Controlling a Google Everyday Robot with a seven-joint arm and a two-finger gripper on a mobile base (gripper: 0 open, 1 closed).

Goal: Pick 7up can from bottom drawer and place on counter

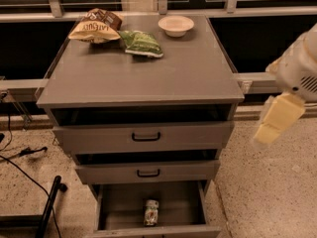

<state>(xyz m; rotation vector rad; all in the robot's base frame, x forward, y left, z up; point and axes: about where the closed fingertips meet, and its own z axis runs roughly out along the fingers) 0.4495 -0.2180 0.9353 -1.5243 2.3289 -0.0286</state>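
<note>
Likely an office or lab test area: a grey metal drawer cabinet (99,139) on speckled floor (270,195) before dark railed windows (262,36), cables (19,155) at 8 o'clock, gripper (275,121) at 3 o'clock.
</note>
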